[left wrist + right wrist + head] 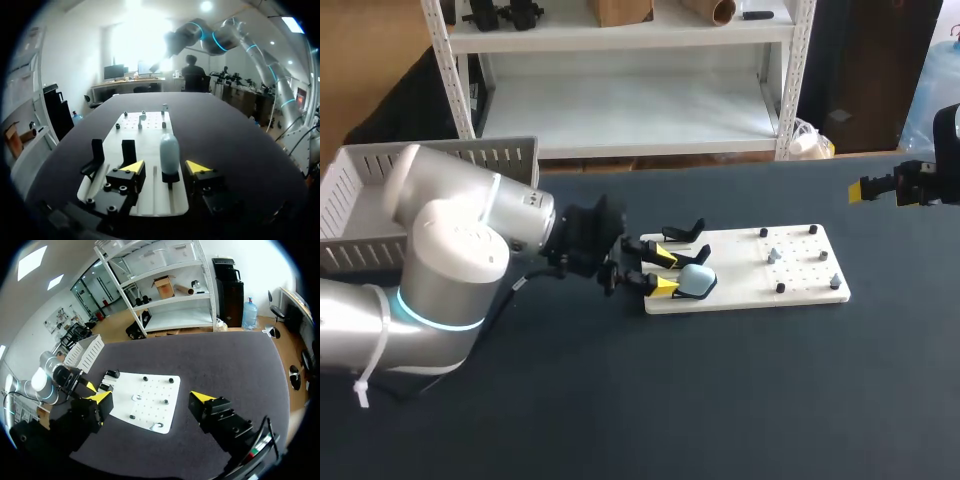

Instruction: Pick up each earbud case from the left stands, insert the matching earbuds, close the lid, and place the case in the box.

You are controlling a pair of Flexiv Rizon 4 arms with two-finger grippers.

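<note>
The left jaws were spread, their yellow tips (132,166) standing one to each side of the pale blue earbud case (169,152), with a clear gap showing between case and tip on both sides in the left wrist view. The case stood upright with its lid shut on a small black stand (170,178), at the end of the white board (150,150) nearest the left arm (450,250). Just beside it, outside the jaws, two more black stands (128,151) stood bare on the same end of the board.

The far half of the board held a scatter of short black pegs (780,287) and a few small pale pieces (773,255), too small to identify. The board lay flat on the dark tabletop (720,400). The slatted white box (360,190) sat at the tabletop's left rear corner, behind the left arm and well apart from the board.

The right jaws were also spread wide, with nothing between their yellow tips (200,397). In the head view they showed only at the right edge, one yellow tip (868,189) pointing toward the board from well apart. The right wrist view looked down past them onto the tabletop, with the board ahead of the jaws and the left arm and the box beyond it. In the left wrist view the right arm (220,39) arched above the tabletop's far end.
</note>
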